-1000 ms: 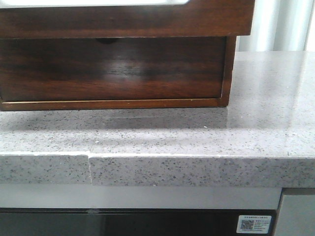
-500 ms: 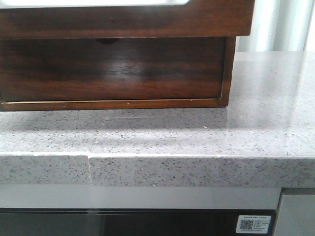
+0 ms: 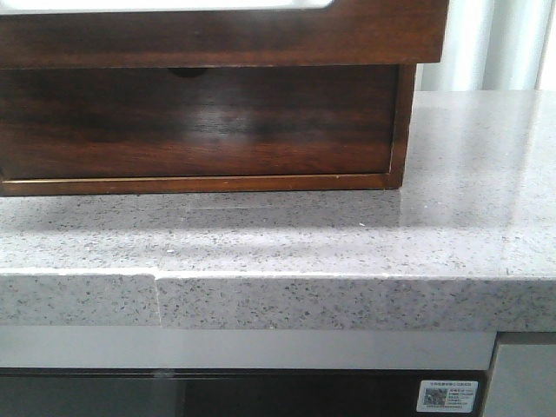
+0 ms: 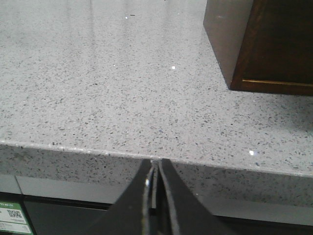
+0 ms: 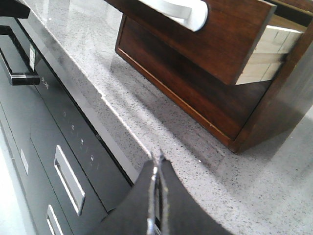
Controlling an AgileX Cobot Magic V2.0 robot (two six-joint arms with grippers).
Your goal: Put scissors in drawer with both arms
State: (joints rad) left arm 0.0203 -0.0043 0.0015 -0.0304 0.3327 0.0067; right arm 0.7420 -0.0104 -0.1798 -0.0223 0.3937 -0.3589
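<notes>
The drawer [image 3: 200, 122] is the wide dark glossy front with a half-round notch in its top edge, and it sits flush in the wooden box. It also shows in the right wrist view [image 5: 182, 84]. The scissors are not in view in any frame. My left gripper [image 4: 155, 162] is shut and empty, its tips at the counter's front edge, well away from the box corner [image 4: 259, 44]. My right gripper [image 5: 157, 157] is shut and empty, over the counter's front edge, in front of the box. Neither gripper shows in the front view.
Above the drawer, an upper drawer [image 5: 215, 34] with a pale handle [image 5: 181, 12] stands pulled out, overhanging the lower front [image 3: 217, 30]. The box rests on a grey speckled counter [image 3: 347, 243]. Below the counter edge are dark appliance fronts with handles [image 5: 68, 178].
</notes>
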